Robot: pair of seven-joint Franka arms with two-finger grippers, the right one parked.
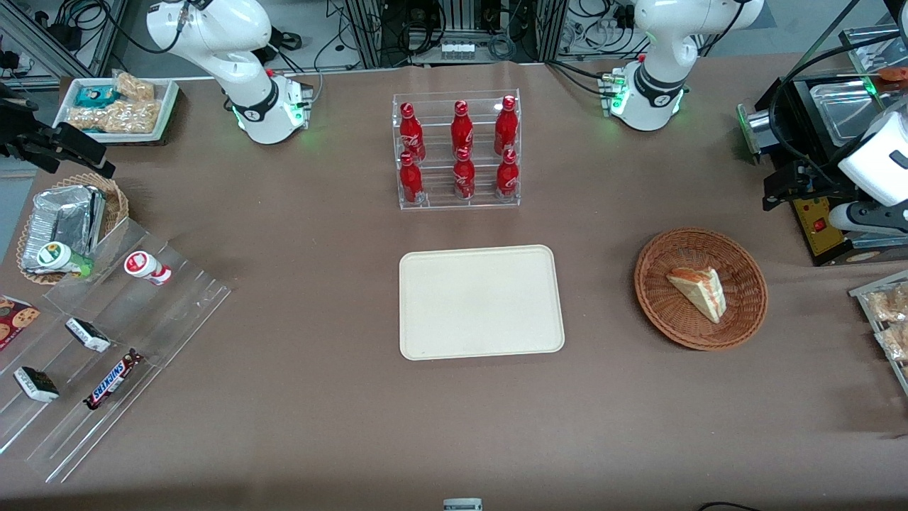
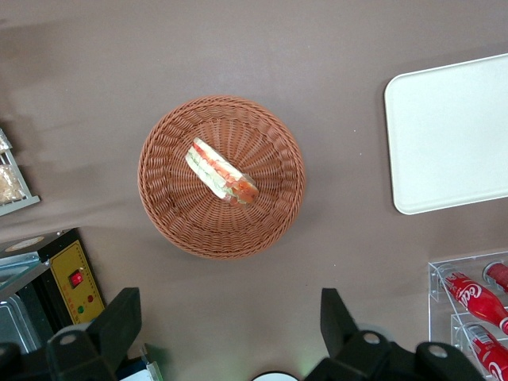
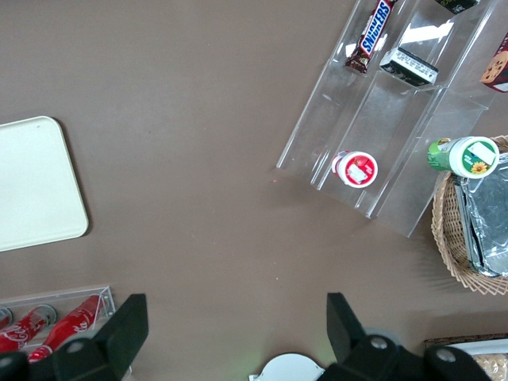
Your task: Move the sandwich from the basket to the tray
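The sandwich (image 1: 699,289) is a pale triangular wedge with orange-red and green filling, lying in the round brown wicker basket (image 1: 660,312) toward the working arm's end of the table. The cream tray (image 1: 481,301) lies flat at the table's middle, bare, beside the basket. My left gripper (image 1: 784,188) hangs high above the table, farther from the front camera than the basket and apart from it. In the left wrist view the gripper (image 2: 228,305) is open and empty, with the sandwich (image 2: 221,171), basket (image 2: 171,206) and tray (image 2: 452,135) below it.
A clear rack of red cola bottles (image 1: 457,152) stands farther from the front camera than the tray. A black and yellow machine (image 1: 819,227) sits under the working arm. A snack tray (image 1: 887,312) lies at that table end. A clear stepped stand with chocolate bars (image 1: 106,355) lies toward the parked arm's end.
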